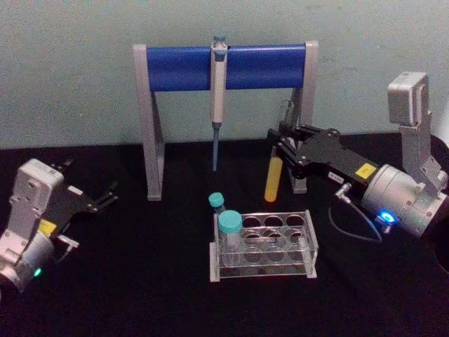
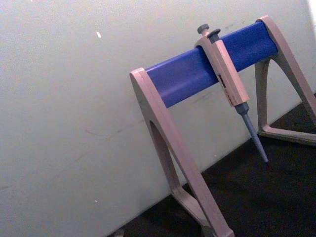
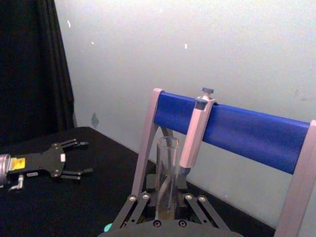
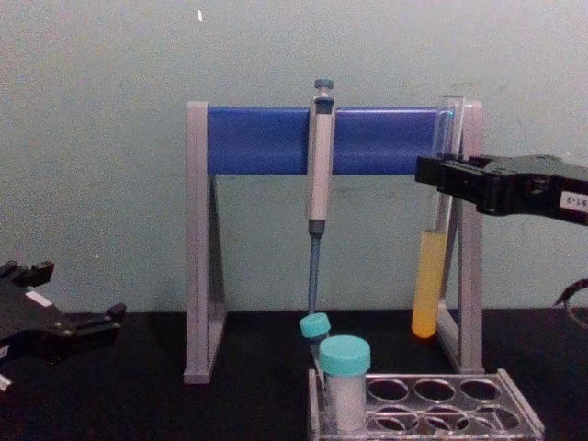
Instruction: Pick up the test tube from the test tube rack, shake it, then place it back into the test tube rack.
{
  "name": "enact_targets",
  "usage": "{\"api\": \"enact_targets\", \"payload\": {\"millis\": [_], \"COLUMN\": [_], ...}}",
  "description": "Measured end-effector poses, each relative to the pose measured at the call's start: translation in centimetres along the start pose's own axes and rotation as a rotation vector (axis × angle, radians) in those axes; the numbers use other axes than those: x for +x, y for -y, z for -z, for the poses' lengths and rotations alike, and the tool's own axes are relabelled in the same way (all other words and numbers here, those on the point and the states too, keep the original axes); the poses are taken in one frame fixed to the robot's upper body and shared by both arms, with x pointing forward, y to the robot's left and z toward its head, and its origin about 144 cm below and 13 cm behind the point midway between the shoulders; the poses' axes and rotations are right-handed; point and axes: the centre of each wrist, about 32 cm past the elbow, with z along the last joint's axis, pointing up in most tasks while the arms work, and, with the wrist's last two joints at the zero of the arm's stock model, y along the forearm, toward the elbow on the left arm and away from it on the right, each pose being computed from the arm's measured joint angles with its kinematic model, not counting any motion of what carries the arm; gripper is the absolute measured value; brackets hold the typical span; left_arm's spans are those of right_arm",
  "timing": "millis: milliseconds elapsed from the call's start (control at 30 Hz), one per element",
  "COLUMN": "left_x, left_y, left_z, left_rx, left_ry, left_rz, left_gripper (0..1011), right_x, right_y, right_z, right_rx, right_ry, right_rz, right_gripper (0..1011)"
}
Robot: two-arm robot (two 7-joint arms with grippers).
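Observation:
The test tube [image 1: 275,175] is a tall clear glass tube with yellow liquid in its lower part. It hangs upright in the air, above and behind the test tube rack [image 1: 264,246]. My right gripper [image 1: 286,149] is shut on the test tube's [image 4: 430,271] upper part, as the chest view shows [image 4: 444,179]. In the right wrist view the test tube's open mouth [image 3: 167,170] stands between the fingers. The clear acrylic rack [image 4: 432,413] rests on the black table and holds two teal-capped vials [image 1: 229,235]. My left gripper [image 1: 105,194] is open, parked low at the left.
A grey-and-blue pipette stand [image 1: 224,67] rises behind the rack, with a grey pipette [image 1: 217,98] hanging from its bar. Its right leg [image 4: 470,266] is just behind the held tube. A pale wall closes the back.

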Motion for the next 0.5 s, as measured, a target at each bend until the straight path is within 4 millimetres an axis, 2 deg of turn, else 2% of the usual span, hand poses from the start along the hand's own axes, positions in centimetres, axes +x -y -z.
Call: {"api": "enact_targets", "payload": {"millis": [500], "left_x": [0.00], "left_y": [0.00], "left_z": [0.00], "left_rx": [0.000], "left_ry": [0.000], "left_rz": [0.000], "left_gripper": [1001], "right_x": [-0.10], "right_y": [0.13], "right_z": [-0.08], "right_rx": [0.001], "right_ry": [0.005], "right_rz": [-0.011], "right_gripper": [235]}}
